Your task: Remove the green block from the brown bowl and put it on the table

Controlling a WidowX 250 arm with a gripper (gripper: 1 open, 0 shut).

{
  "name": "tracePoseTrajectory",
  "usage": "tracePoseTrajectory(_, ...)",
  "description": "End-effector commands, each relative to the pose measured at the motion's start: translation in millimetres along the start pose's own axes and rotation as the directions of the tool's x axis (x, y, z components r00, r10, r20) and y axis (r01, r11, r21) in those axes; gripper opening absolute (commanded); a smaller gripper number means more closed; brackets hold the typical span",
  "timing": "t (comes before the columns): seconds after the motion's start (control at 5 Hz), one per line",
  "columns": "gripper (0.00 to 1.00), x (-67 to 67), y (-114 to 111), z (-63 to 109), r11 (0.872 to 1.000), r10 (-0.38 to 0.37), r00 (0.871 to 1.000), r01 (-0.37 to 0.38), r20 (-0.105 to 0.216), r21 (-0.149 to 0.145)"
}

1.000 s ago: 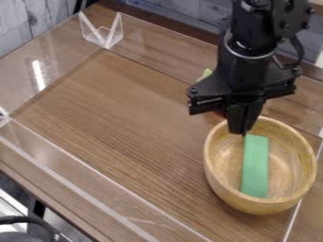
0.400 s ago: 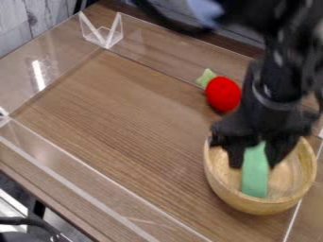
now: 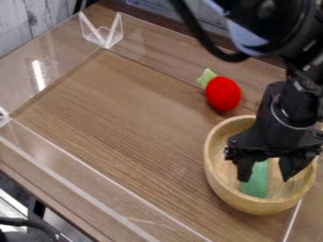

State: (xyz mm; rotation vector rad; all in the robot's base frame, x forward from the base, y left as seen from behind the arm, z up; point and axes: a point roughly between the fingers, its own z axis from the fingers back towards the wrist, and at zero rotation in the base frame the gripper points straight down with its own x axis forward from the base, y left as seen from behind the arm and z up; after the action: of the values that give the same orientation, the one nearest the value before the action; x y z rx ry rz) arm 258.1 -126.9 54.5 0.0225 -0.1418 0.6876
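Note:
The brown bowl (image 3: pixel 217 176) sits on the table (image 3: pixel 127 113) at the right front. Inside it lies the green block (image 3: pixel 259 181), partly hidden by my hand. My gripper (image 3: pixel 271 170) points down into the bowl and is open. One black finger (image 3: pixel 243 167) stands left of the block and the other is on its right, so the jaws straddle the block's upper end. I cannot tell whether the fingers touch the block.
A red ball (image 3: pixel 224 92) with a small green piece (image 3: pixel 205 77) lies just behind the bowl. Low clear acrylic walls (image 3: pixel 101 30) edge the tabletop, with one wall close to the bowl's right side.
The gripper has opened from shut. It has sunk from above the bowl's far rim down into the bowl and shifted right, now straddling the green block. The block has not moved.

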Motion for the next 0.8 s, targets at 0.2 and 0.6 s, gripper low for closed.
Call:
tracePoseTrajectory(0.2,1.00,35.6,3.5,-5.4,1.000,0.011,0.999,-0.011,0.044,-0.016)
tracePoseTrajectory(0.6,1.00,36.5,-3.6,-4.7,1.000,-0.008,0.999,0.008,0.049,0.007)
